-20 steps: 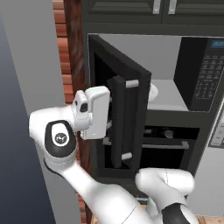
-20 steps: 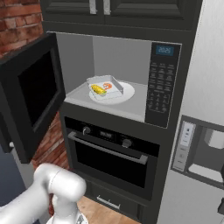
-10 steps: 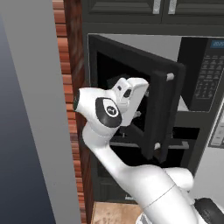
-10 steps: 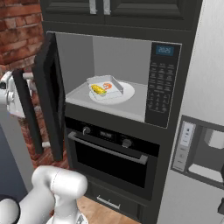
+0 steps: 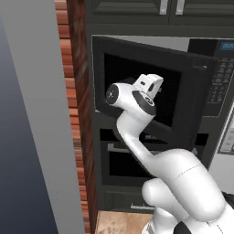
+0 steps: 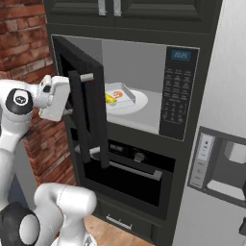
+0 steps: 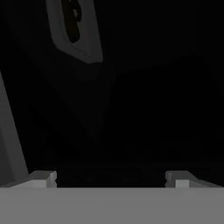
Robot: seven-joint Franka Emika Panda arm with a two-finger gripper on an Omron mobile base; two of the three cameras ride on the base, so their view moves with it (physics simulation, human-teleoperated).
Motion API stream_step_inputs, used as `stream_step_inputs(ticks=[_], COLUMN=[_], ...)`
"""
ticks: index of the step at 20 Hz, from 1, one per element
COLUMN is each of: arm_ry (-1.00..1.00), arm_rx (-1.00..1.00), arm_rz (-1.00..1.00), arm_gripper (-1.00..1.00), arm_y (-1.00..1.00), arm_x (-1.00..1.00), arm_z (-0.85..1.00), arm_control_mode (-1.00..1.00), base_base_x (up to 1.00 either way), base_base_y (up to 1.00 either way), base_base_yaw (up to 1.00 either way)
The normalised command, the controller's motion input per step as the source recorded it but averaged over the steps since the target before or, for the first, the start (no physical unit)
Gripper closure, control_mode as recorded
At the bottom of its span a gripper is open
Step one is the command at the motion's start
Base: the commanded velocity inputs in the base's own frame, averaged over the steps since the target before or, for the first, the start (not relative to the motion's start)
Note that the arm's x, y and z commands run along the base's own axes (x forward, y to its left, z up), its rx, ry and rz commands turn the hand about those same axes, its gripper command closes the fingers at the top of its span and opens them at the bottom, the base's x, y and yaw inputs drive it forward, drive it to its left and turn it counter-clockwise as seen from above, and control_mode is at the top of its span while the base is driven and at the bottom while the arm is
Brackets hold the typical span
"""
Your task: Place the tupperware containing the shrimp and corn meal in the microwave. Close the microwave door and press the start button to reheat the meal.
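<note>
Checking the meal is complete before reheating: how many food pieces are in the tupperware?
2: a yellow corn cob and an orange-red shrimp piece, both in the tupperware inside the microwave; the door partly hides the tray.

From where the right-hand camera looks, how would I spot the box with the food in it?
Find the black microwave built into the dark cabinet wall, above the oven. Inside its pale cavity lies a white round plate, and on that plate sits the tupperware, a shallow clear-grey tray. It is the only thing in there holding colour: yellow corn and an orange-red shrimp.
</note>
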Motion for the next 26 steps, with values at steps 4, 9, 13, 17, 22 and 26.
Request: stream_step_inputs(ticks=[4,9,13,17,22,26], arm_ry=[-0.01,0.0,0.01,0.1,0.15,0.15], arm_rx=[0.02,0.0,0.01,0.0,0.0,0.0], arm_rz=[0.33,0.33,0.28,0.17,0.1,0.05], arm_gripper=[-1.0,-1.0,-1.0,-1.0,-1.0,-1.0], arm_y=[-0.29,-0.28,-0.26,-0.11,-0.06,-0.02], arm_x=[0.84,0.73,0.73,0.86,0.84,0.7], arm_z=[-0.02,0.0,0.0,0.0,0.1,0.21], arm_control_mode=[-1.0,-1.0,-1.0,-1.0,-1.0,-1.0], base_base_x=[0.0,0.0,0.0,0.0,0.0,0.0], base_base_y=[0.0,0.0,0.0,0.0,0.0,0.0], base_base_yaw=[0.0,0.0,0.0,0.0,0.0,0.0])
